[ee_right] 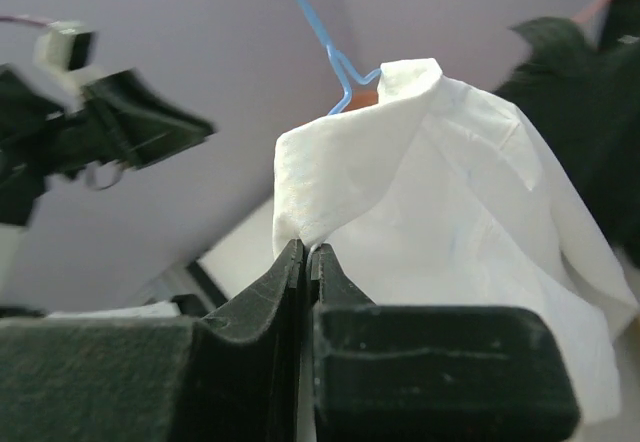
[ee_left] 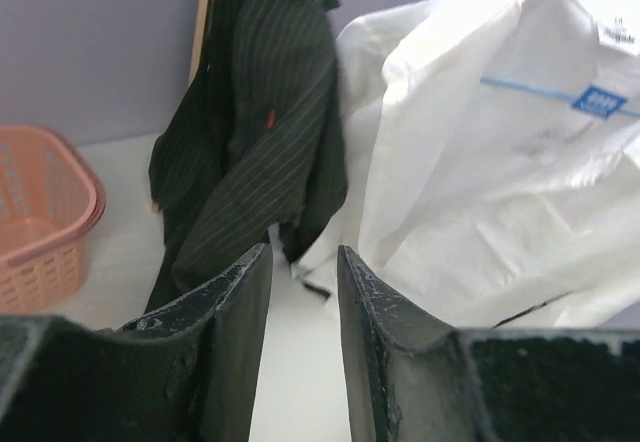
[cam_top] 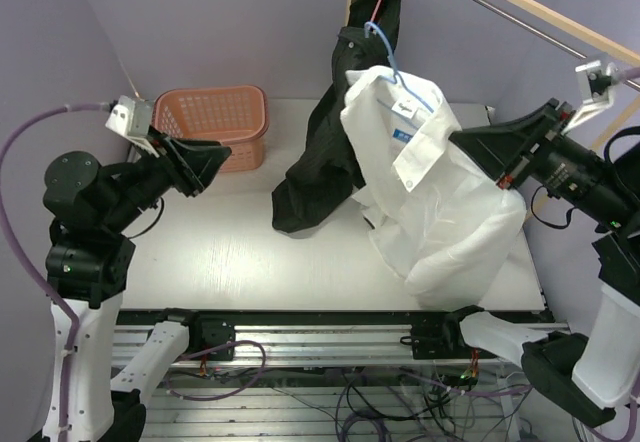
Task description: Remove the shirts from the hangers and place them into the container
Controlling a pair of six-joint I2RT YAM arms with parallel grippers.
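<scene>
Pinching a fold of the white shirt (cam_top: 440, 202) in the pressed-together right gripper (ee_right: 308, 252), blue hanger (ee_right: 343, 70) up-left of the pinch, half-spread empty left gripper (ee_left: 303, 252) farther off, near the basket (cam_top: 215, 92).

I count two shirts mid-frame: the white shirt (cam_top: 440, 212) and the dark pinstriped shirt (cam_top: 320, 162). There are two wire hangers near the top centre — the blue hanger (cam_top: 392, 57) and the pink hanger (cam_top: 379, 4). One orange basket (cam_top: 213, 120) sits upper left. Two grippers — the left gripper (cam_top: 222, 154) and the right gripper (cam_top: 456, 140).
</scene>
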